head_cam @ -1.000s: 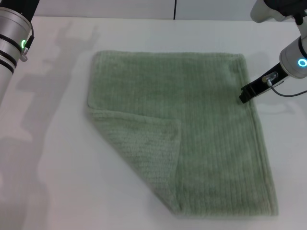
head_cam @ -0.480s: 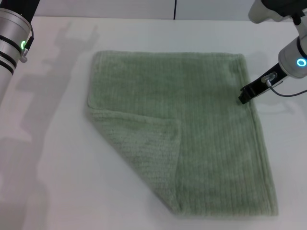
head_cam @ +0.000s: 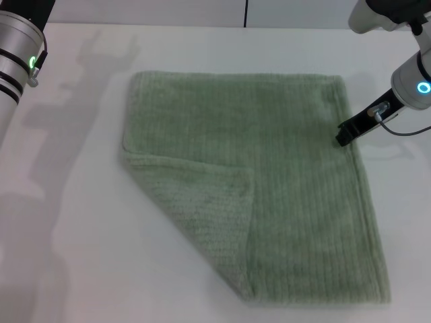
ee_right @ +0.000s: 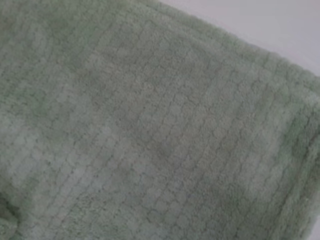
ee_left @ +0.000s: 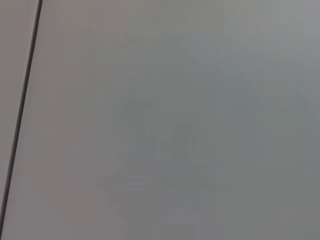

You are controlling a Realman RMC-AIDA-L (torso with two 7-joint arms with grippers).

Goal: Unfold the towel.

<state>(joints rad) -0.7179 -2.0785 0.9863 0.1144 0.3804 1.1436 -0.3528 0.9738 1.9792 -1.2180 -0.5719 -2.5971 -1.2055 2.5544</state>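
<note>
The pale sage-green towel (head_cam: 269, 175) lies flat on the white table (head_cam: 81, 256). Its near-left corner is folded over onto the cloth as a triangular flap (head_cam: 202, 208). My right gripper (head_cam: 343, 134) is low at the towel's right edge, near the far right corner, its dark tip touching the hem. The right wrist view is filled by the towel's ribbed surface (ee_right: 150, 125) with a hemmed edge. My left arm (head_cam: 17, 54) is raised at the far left, away from the towel; its gripper is out of view, and its wrist view shows only bare grey surface.
The white table extends around the towel on the left and far sides. A dark seam runs along the back wall (head_cam: 246, 12). A cable (head_cam: 404, 131) hangs by my right wrist.
</note>
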